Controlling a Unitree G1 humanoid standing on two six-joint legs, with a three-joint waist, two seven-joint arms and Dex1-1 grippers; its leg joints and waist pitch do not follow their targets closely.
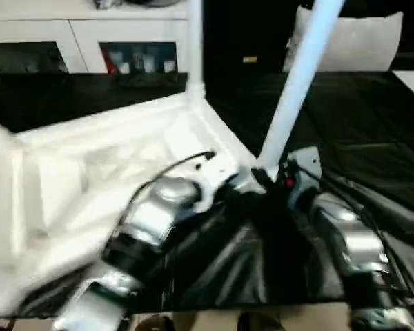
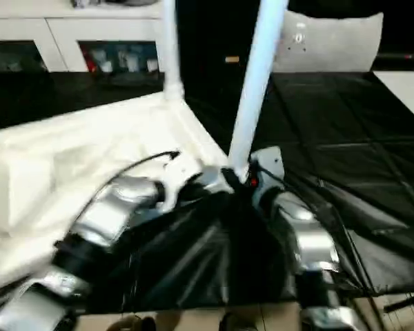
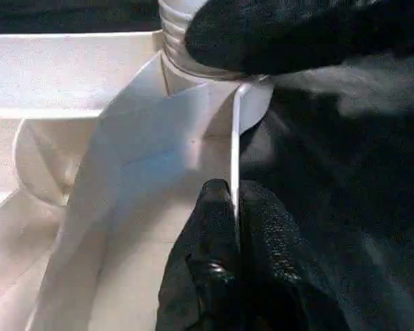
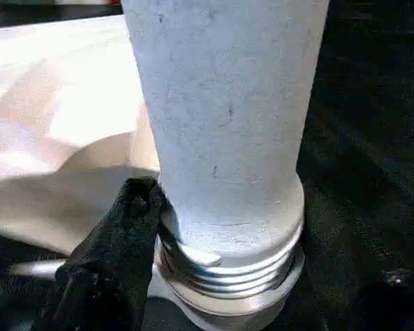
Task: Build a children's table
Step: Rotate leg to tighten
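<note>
The white table top lies upside down on the black work surface, ribbed side up. One white leg stands upright in the far corner socket. A second leg leans in the near corner socket, its threaded base showing in the right wrist view. My right gripper is shut on this leg's base, one black finger pressed against it. My left gripper is shut on the top's thin rim just beside that corner.
A white cabinet with glass doors runs along the back. A pale cushion sits at the back right. The work surface's front edge lies close under my forearms. Black cables trail along my right arm.
</note>
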